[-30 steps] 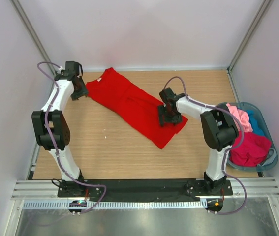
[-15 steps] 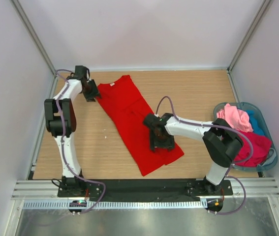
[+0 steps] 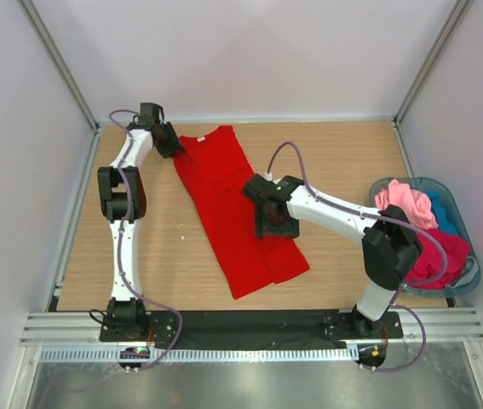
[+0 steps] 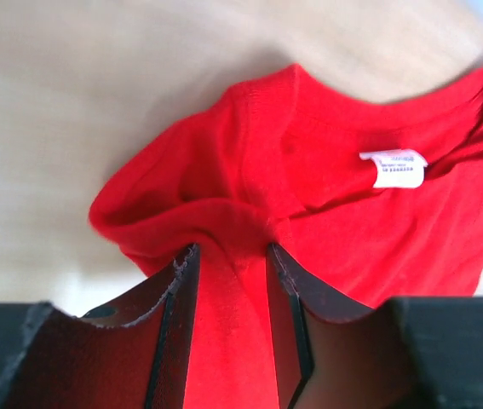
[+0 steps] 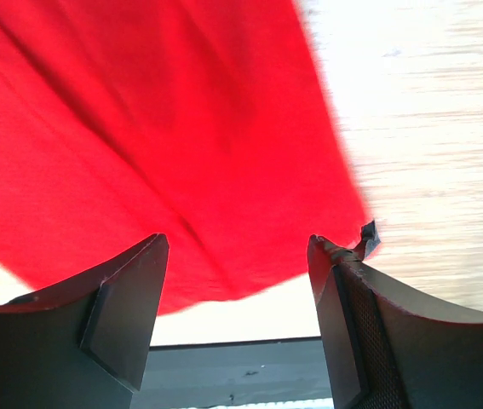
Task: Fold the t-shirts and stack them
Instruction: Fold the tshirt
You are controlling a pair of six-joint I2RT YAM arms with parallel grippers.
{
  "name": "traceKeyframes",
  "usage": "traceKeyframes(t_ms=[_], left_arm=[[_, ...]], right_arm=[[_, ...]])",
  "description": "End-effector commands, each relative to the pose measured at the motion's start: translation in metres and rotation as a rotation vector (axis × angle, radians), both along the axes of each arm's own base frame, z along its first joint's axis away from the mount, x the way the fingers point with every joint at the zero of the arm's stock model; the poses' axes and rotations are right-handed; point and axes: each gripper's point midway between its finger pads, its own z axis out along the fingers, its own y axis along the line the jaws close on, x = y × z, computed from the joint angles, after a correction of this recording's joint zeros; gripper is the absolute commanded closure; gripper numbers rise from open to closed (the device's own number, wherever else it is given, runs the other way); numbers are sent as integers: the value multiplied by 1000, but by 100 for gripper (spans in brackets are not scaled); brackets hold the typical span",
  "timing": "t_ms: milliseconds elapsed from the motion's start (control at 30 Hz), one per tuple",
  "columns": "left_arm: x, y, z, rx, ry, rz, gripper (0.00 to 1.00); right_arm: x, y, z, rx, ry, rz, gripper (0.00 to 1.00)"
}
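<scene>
A bright red t-shirt (image 3: 224, 204) lies stretched from the back of the table toward the near edge. My left gripper (image 3: 171, 141) is at its back left corner. In the left wrist view the left gripper (image 4: 228, 256) is part open over a bunched fold of the red t-shirt (image 4: 335, 221) near the collar, whose white neck label (image 4: 392, 168) shows. My right gripper (image 3: 277, 227) hangs over the shirt's right side. In the right wrist view the right gripper (image 5: 237, 247) is open above the red t-shirt (image 5: 139, 128), with nothing between its fingers.
A translucent blue-grey basket (image 3: 471, 277) stands at the right edge of the table. It holds a pink t-shirt (image 3: 405, 201), a teal-blue one (image 3: 445, 213) and a crimson one (image 3: 433, 251). Bare wood (image 3: 164, 247) lies left of the red shirt.
The red shirt has swung from a diagonal lie to nearly lengthwise. My left gripper moved right along the back edge with the cloth. My right gripper moved left over the shirt.
</scene>
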Motion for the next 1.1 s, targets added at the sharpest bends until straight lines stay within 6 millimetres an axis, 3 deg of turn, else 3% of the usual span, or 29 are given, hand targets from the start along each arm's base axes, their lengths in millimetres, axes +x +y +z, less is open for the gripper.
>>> traceKeyframes(t_ms=[0, 133, 167, 200, 233, 267, 367, 400, 567, 600, 633, 667, 700, 733, 800, 833, 933, 1067], left_arm=[[29, 0, -6, -26, -58, 35, 61], [43, -17, 36, -115, -167, -3, 58], [34, -18, 53, -109, -176, -11, 57], [27, -17, 59, -89, -176, -22, 57], [19, -13, 67, -55, -181, -13, 55], [0, -9, 79, -34, -174, -8, 55], [-31, -3, 92, 8, -160, 6, 53], [-52, -4, 99, 1, -141, 7, 53], [-154, -36, 78, 9, 78, -99, 53], [-172, -55, 93, 1, 53, -142, 53], [-202, -62, 70, -5, 130, -144, 53], [-216, -71, 68, -16, 141, -154, 53], [-235, -93, 78, -46, 120, -203, 53], [-258, -99, 64, -55, 172, -211, 53], [-291, -127, 63, -77, 199, -260, 53], [-312, -130, 60, -76, 216, -267, 53], [-344, -149, 65, -111, 212, -254, 52], [-389, -152, 40, -152, 276, -209, 51]], right_arm=[[11, -7, 27, -13, -87, 20, 27], [14, -11, 31, -4, -96, 88, 27], [16, -14, 31, 2, -87, 130, 27], [21, -8, 35, 66, -105, 149, 27], [18, -13, 27, 128, -44, 150, 27], [21, -17, 27, 153, -35, 146, 27], [27, -36, 21, 196, 4, 127, 28], [24, -37, 19, 225, 28, 139, 28], [8, -49, 8, 254, 93, 154, 34], [5, -51, 6, 259, 107, 150, 34], [-3, -53, -1, 262, 137, 148, 35], [-8, -54, -5, 273, 159, 144, 36], [-13, -54, -8, 304, 180, 137, 38], [-23, -58, -18, 308, 221, 124, 39], [-30, -62, -22, 332, 237, 105, 41], [-38, -67, -29, 323, 262, 95, 41], [-51, -70, -37, 330, 294, 94, 42], [-52, -71, -43, 336, 299, 100, 47]])
